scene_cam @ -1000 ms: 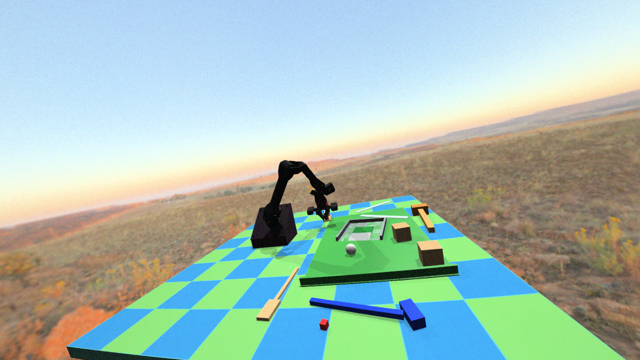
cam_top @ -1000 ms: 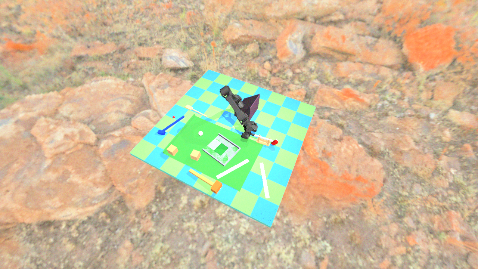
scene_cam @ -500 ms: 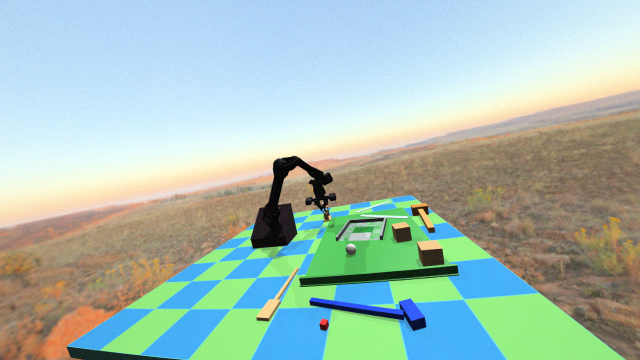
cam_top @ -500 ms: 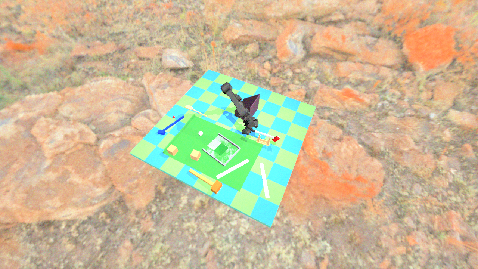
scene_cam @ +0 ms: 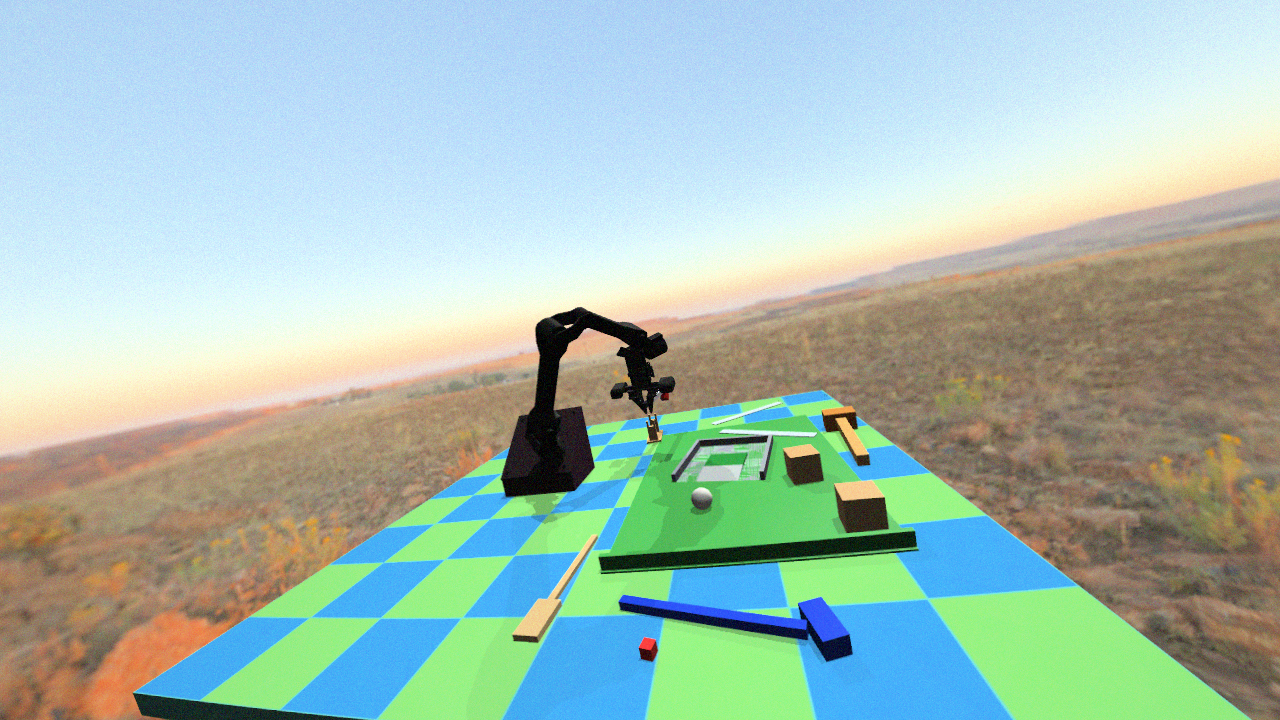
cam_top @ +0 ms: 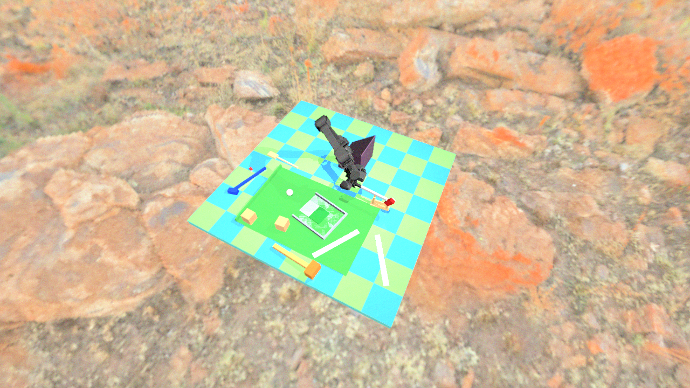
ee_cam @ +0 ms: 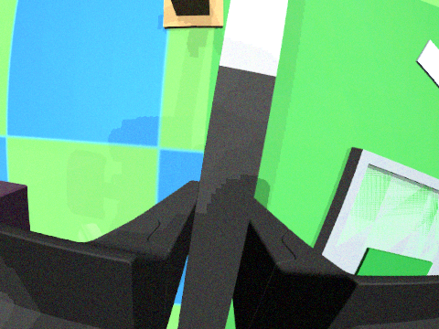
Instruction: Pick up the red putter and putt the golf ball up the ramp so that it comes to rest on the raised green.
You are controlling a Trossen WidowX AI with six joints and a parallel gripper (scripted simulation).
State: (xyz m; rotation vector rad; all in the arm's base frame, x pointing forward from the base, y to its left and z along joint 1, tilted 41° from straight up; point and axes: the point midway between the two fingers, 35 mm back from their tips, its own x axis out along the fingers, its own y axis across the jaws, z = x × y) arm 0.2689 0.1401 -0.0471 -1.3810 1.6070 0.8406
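Note:
My gripper [cam_top: 356, 185] [scene_cam: 650, 410] [ee_cam: 214, 194] is shut on the dark grip of the red putter. The putter's white shaft [cam_top: 377, 194] [ee_cam: 253, 37] runs out to its red head [cam_top: 390, 201] [scene_cam: 665, 395], raised above the wooden stand [scene_cam: 654, 436] [ee_cam: 194, 21]. The white golf ball [cam_top: 289, 192] [scene_cam: 701, 497] lies on the green mat [cam_top: 270, 202] [scene_cam: 653, 528]. The white ramp [cam_top: 309, 206] [scene_cam: 720, 471] faces the ball and leads to the raised green [cam_top: 319, 215] [scene_cam: 724, 459], which has low walls around its other sides.
Two wooden blocks [cam_top: 248, 216] [cam_top: 282, 223] stand on the mat. Around it lie a blue putter [cam_top: 250, 178] [scene_cam: 716, 615], an orange mallet [cam_top: 312, 269] [scene_cam: 854, 440], a pale mallet [cam_top: 273, 154] [scene_cam: 537, 619], a small red cube [scene_cam: 648, 649] and a white strip [cam_top: 381, 260]. Another strip [cam_top: 336, 243] crosses the mat.

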